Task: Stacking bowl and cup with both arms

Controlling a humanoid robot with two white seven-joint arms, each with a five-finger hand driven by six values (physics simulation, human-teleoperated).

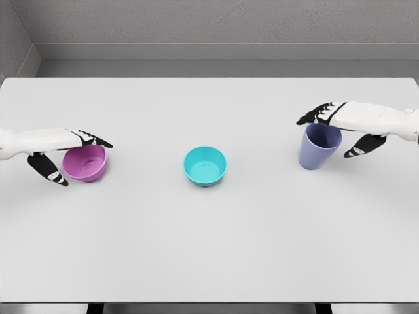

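Left hand (62, 152) spread around pink bowl (86, 163); right hand (340, 127) spread around blue cup (318, 148); teal bowl (205, 166) between, untouched.

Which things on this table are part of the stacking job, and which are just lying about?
Part of the job:
- purple bowl, under the left hand
- blue cup, under the right hand
- teal bowl, mid-table, probably the stacking base

Just there:
- white table; nothing else lies on it
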